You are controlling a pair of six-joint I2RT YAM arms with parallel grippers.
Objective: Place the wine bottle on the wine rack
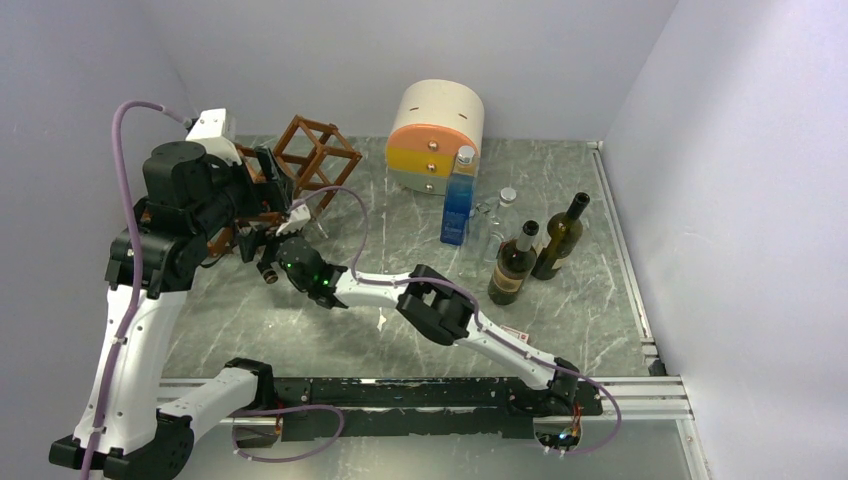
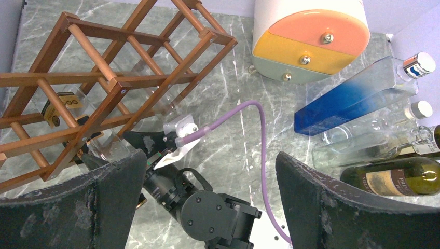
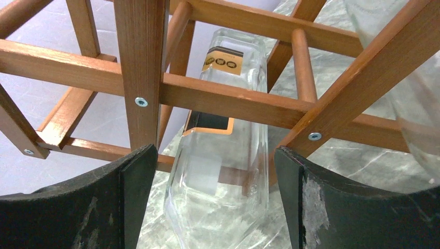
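Note:
The reddish-brown wine rack point(image 1: 316, 150) stands at the back left and fills the upper left of the left wrist view point(image 2: 111, 78). A clear glass bottle point(image 3: 223, 171) with a tan label lies through one of its cells point(image 3: 228, 98). My right gripper point(image 3: 215, 155) is open; its jaws stand either side of the bottle's near end with a gap on each side. In the top view the right gripper point(image 1: 250, 245) sits low at the rack's front. My left gripper point(image 2: 207, 161) is open and empty, held above the right arm's wrist beside the rack point(image 1: 265, 168).
A round cream-and-orange drawer cabinet point(image 1: 437, 135) stands at the back. To its right stand a blue-tinted bottle point(image 1: 458, 200), a clear bottle point(image 1: 497, 225), a dark labelled wine bottle point(image 1: 513, 265) and a green bottle point(image 1: 558, 238). A purple cable point(image 2: 259, 135) crosses the table.

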